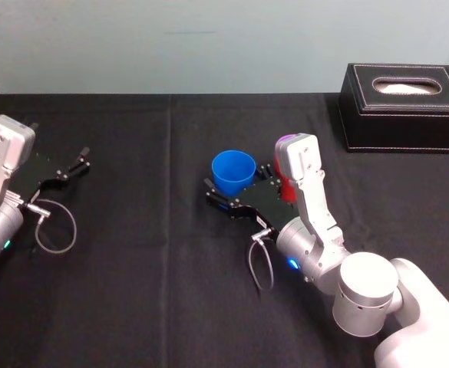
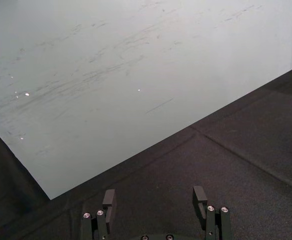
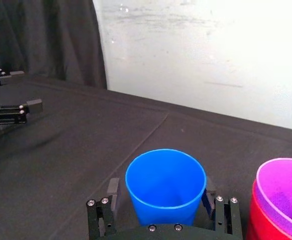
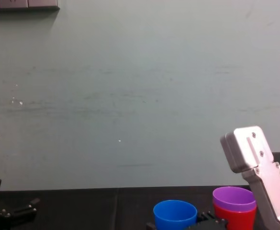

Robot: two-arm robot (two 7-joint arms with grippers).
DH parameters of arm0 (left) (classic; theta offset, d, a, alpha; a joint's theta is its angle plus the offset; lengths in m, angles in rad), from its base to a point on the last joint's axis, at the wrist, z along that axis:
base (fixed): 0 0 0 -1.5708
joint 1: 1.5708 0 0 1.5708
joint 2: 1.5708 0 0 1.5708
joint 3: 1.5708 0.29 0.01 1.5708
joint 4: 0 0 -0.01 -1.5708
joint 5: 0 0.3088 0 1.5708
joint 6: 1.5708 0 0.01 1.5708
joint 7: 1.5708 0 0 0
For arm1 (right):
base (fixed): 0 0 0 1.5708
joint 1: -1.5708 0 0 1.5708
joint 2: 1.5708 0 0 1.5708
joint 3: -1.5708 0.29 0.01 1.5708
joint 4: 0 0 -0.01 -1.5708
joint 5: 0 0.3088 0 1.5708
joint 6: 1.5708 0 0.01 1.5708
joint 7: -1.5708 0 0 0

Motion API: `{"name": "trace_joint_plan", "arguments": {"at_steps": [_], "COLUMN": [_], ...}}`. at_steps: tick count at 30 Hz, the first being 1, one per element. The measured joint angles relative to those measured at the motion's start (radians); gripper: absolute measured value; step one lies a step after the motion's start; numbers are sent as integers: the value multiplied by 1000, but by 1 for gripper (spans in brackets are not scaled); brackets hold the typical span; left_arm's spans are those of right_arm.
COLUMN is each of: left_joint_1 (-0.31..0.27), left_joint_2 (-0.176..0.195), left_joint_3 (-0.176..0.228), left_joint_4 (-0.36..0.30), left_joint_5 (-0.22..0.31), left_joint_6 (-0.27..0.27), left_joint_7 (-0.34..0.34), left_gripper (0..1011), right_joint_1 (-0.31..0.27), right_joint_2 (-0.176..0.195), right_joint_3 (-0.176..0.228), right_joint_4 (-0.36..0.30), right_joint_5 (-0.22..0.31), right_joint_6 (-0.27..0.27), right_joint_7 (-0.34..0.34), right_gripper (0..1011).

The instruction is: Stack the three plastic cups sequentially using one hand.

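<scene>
Left claw [image 1: 77,162] sits parked at the tabletop's [image 1: 147,299] left edge, fingers spread wide. Your right claw [image 3: 160,190] is just as wide, one finger on each side of the upright blue cup [image 1: 233,172] at mid-tabletop, its arm angled forward and leftward. Just right of it, the purple cup [image 4: 233,198] sits nested in the red cup [image 4: 233,218].

The scene is lit softly and evenly, and no hard shadows are cast on the matte black tablecloth [image 1: 132,307], by which most of the light is swallowed. In the right wrist view the pale painted wall [image 3: 225,60] is washed out to near white across much of its surface. A gentle sheen is carried by the bright blue plastic cup [image 3: 165,185], and broad highlights are seen on the white rounded arm housing [image 1: 366,303].
</scene>
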Motion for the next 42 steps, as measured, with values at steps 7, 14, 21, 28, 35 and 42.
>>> {"name": "trace_joint_plan", "arguments": {"at_steps": [7, 14, 21, 28, 35, 42], "left_joint_1": [0, 0, 0, 0, 0, 0], "left_joint_2": [0, 0, 0, 0, 0, 0], "left_joint_3": [0, 0, 0, 0, 0, 0], "left_joint_4": [0, 0, 0, 0, 0, 0], "left_joint_5": [0, 0, 0, 0, 0, 0], "left_joint_6": [0, 0, 0, 0, 0, 0], "left_joint_7": [0, 0, 0, 0, 0, 0], "left_gripper": [1005, 1005, 1005, 1004, 1005, 1005], "right_joint_1": [1, 4, 5, 5, 4, 4], "right_joint_2": [-6, -15, -17, -16, -16, -15], "right_joint_3": [6, 10, 10, 10, 10, 10], "right_joint_4": [10, 21, 23, 22, 22, 21], "right_joint_5": [-8, -12, -14, -13, -13, -13], "right_joint_6": [-30, -44, -47, -46, -45, -45], "right_joint_7": [-5, -6, -6, -6, -6, -6], "right_gripper": [1003, 1003, 1003, 964, 808, 762]}}
